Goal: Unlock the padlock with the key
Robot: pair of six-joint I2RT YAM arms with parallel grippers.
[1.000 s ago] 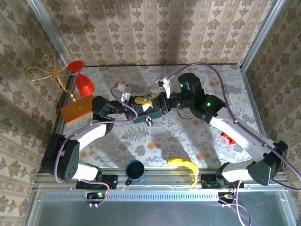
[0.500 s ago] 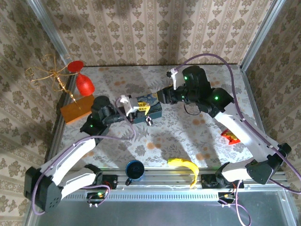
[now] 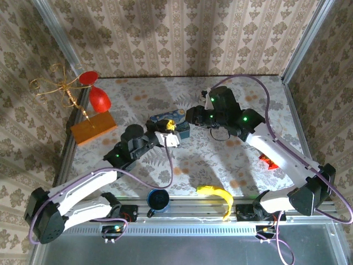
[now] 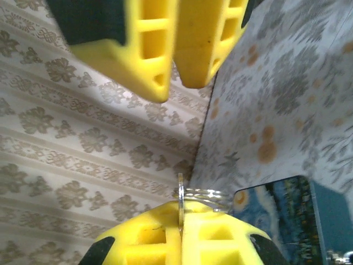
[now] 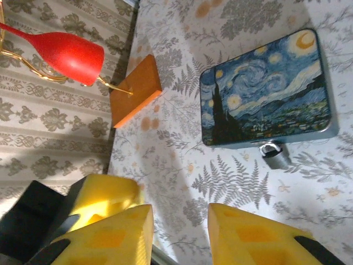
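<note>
Left gripper [image 4: 181, 243] clamped on key [image 4: 180, 205]; right gripper [image 5: 181, 221] fingers apart, empty. Padlock [image 5: 274, 154] ahead of right fingertips, at tin [image 5: 265, 88] edge. Best: right pinches lock body, left aligns key slowly

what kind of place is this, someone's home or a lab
Probably a lab test cell, not a home: wallpaper panels in aluminium framing, robot arms bolted to a metal rail.

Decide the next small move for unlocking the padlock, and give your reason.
Probably steer the left gripper, shut on the key, toward the padlock at the blue tin's edge. The key is gripped but not in the lock, and the right gripper stands open, holding nothing.
</note>
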